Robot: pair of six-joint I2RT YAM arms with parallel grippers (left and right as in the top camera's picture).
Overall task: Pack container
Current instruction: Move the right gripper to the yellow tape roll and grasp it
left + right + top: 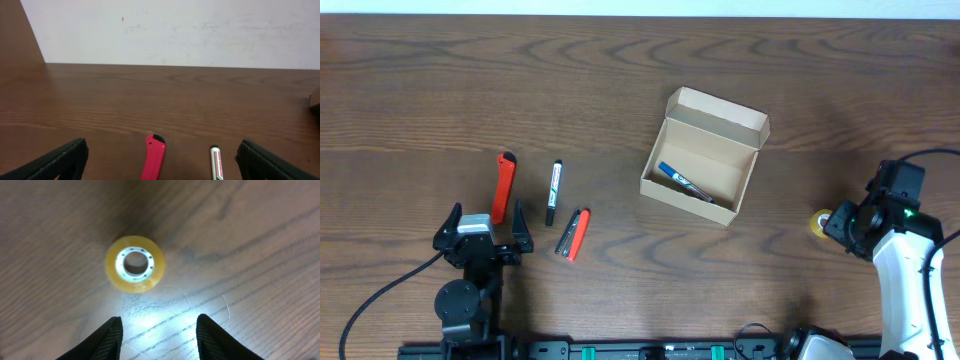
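The tan cardboard container [705, 155] stands open at the table's middle, flap lid up, with a blue marker [683, 182] lying inside. A yellow tape roll [818, 222] lies flat to its right and also shows in the right wrist view [135, 263]. My right gripper [157, 332] is open and empty, hovering just above and beside the roll. My left gripper [482, 222] is open and empty at the front left. A red box cutter [503, 187] lies just ahead of it [155, 157], with a white marker [554, 190] to its right [216, 162].
A red-and-black stapler [574, 234] lies right of the left gripper. The right arm's cable [930, 250] loops at the right edge. A wall [175, 30] rises behind the far table edge.
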